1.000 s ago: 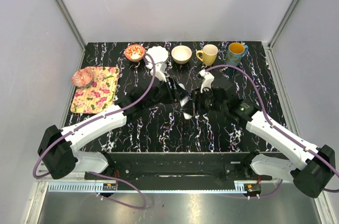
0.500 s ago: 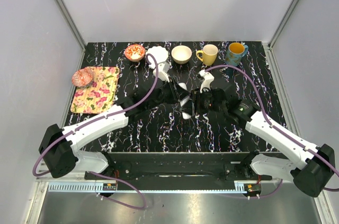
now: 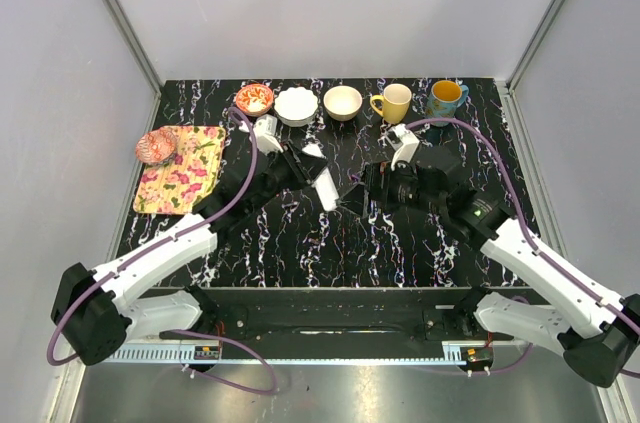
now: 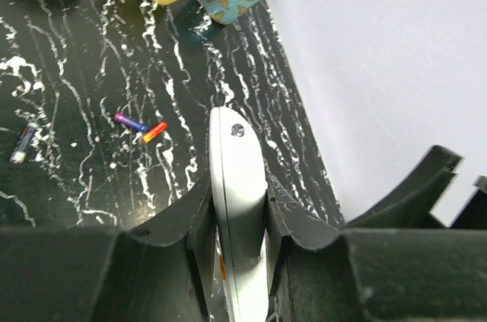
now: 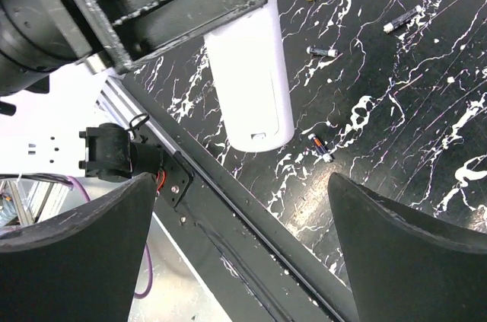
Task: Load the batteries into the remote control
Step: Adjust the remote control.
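Holding the slim white plastic remote control [image 4: 237, 161] clamped in its jaws, the left gripper [image 4: 237, 212] is presenting it above the black marbled table [image 4: 68, 71]. The right gripper [image 5: 242, 208] is hovering nearby, jaws wide apart and empty. The small reddish-orange and purple cylindrical batteries [image 4: 154, 132] are lying loose on the table. Loading is seemingly just starting, and the next move probably calls for the right gripper to close on the remote. No lettering is reading clearly.
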You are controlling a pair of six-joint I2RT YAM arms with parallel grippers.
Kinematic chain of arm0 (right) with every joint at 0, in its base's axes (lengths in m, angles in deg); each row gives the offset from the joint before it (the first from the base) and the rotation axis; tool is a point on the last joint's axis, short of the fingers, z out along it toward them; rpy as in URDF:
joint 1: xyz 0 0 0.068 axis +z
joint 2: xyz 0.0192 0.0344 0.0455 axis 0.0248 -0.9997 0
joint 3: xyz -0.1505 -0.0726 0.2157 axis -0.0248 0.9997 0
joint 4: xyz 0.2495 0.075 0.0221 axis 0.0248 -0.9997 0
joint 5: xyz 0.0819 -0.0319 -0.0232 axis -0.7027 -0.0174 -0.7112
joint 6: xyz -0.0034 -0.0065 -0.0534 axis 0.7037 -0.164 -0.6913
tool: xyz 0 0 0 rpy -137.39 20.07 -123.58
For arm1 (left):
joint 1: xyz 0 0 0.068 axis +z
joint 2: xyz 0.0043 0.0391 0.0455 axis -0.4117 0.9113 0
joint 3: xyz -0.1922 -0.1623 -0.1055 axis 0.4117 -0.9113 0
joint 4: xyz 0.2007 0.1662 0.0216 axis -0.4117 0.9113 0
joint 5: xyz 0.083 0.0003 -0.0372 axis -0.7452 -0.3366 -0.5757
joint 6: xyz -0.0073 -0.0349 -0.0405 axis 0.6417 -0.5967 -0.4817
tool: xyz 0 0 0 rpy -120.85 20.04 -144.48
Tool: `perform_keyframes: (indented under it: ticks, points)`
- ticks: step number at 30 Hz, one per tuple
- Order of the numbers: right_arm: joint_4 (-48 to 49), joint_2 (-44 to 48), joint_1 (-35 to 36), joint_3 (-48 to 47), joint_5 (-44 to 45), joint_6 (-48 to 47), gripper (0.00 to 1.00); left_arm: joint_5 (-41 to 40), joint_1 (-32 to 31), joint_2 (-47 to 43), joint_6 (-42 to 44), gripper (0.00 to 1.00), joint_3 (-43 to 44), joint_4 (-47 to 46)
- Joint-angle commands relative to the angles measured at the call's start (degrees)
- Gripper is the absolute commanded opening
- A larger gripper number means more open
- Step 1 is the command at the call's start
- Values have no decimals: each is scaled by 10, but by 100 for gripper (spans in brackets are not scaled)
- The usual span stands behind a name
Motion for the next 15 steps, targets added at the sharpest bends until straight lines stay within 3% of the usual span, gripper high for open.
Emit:
perform_keyframes:
  ticks: [1, 15]
  points:
    - [39, -15, 1, 6, -18, 23, 100, 32, 0, -13, -23, 0, -4, -86]
    - [57, -105, 3, -43, -16, -23, 100, 83, -3, 12, -54, 0, -7, -102]
